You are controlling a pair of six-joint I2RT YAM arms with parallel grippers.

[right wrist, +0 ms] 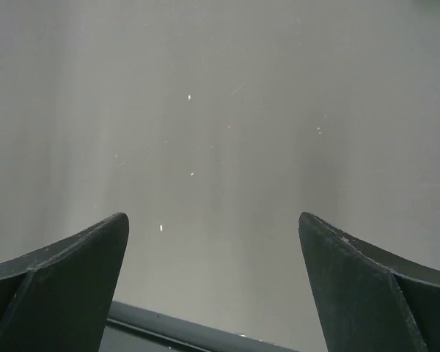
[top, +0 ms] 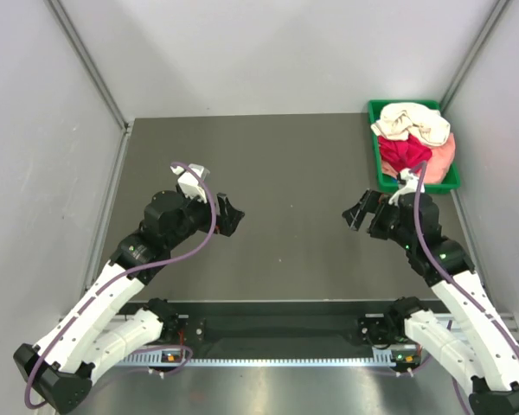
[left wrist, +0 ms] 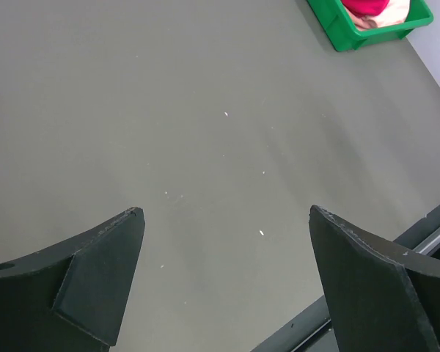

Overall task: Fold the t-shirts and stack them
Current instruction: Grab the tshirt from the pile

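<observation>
Left gripper [left wrist: 224, 213]: black wedge fingers spread wide, empty
Right gripper [right wrist: 213, 216]: spread wide, empty
T-shirts [top: 411, 125]: 3 soft crumpled heaps in tray
Tray [top: 401, 105]: green rectangular plastic

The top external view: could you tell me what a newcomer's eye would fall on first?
A bright heap of crumpled shirts fills the green tray in the far right corner: the cream-white t-shirt on top, the magenta-red t-shirt beneath, the peach-pink t-shirt at the right. Nearer, the left end effector and the right end effector hang open above the dark table, pointing toward each other.
</observation>
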